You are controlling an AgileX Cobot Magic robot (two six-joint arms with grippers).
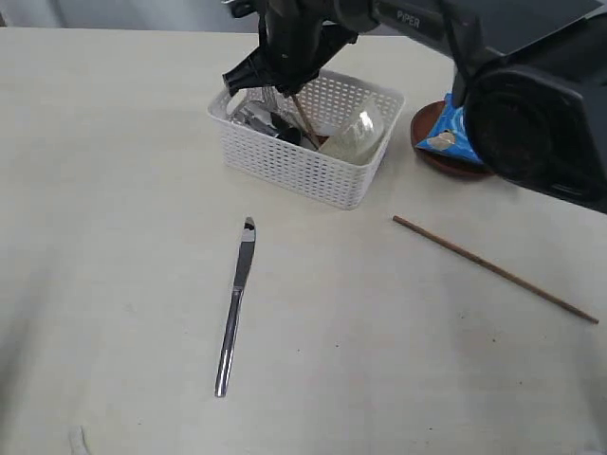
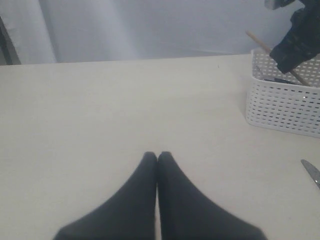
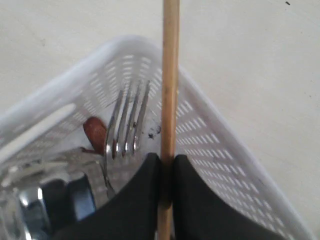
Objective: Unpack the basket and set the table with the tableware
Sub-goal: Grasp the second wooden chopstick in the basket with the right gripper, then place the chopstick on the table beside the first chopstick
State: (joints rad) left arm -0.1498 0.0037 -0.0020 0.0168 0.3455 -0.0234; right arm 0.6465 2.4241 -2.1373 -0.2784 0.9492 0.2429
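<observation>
The white lattice basket (image 1: 313,166) stands at the back of the table (image 1: 114,237). My right gripper (image 3: 167,161) reaches into it from above and is shut on a brown chopstick (image 3: 170,75) that sticks up out of the basket (image 3: 210,145). Inside lie a steel fork (image 3: 127,120), the reddish-brown wooden spoon (image 3: 95,132), a steel cup (image 3: 55,200) and a clear bowl (image 1: 356,133). A silver knife (image 1: 235,303) and another chopstick (image 1: 493,268) lie on the table. My left gripper (image 2: 157,156) is shut and empty over bare tabletop, left of the basket (image 2: 285,110).
A dark brown plate (image 1: 446,156) holding a blue chip bag (image 1: 455,133) sits right of the basket, partly behind my right arm (image 1: 531,85). A curtain hangs beyond the table's far edge (image 2: 125,57).
</observation>
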